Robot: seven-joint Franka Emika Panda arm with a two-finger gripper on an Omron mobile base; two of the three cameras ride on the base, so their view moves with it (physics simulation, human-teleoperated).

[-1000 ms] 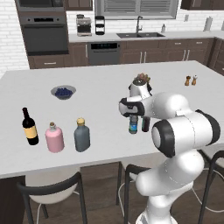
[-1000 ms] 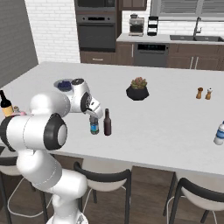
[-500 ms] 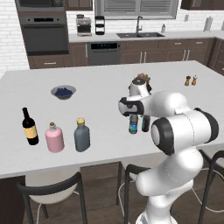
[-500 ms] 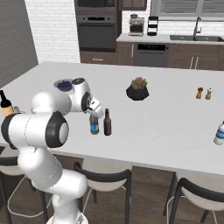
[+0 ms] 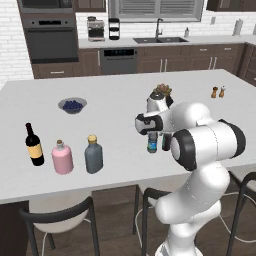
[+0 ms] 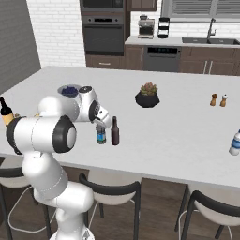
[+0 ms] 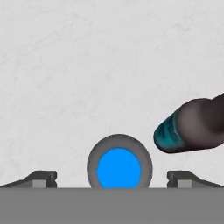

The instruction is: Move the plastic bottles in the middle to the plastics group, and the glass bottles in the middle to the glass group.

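Observation:
A small clear water bottle (image 5: 152,143) with a blue label and blue cap stands near the counter's front edge. A slim dark brown bottle (image 6: 115,131) is right beside it. My gripper (image 6: 100,123) hangs open just over the water bottle, pointing down at a slant. In the hand view its blue cap (image 7: 119,169) lies between my fingertips (image 7: 42,178), and the dark bottle (image 7: 192,126) leans in from the right. At the left, a squat pink bottle (image 5: 62,157) stands between the yellow-labelled wine bottle (image 5: 34,145) and the grey flask (image 5: 93,155).
A bowl of blueberries (image 5: 72,105) sits at mid-left. A potted plant (image 6: 147,96) stands behind my hand, with salt and pepper shakers (image 6: 219,100) further right. Another clear bottle (image 6: 235,143) is at the counter's far right end. Stools line the front edge.

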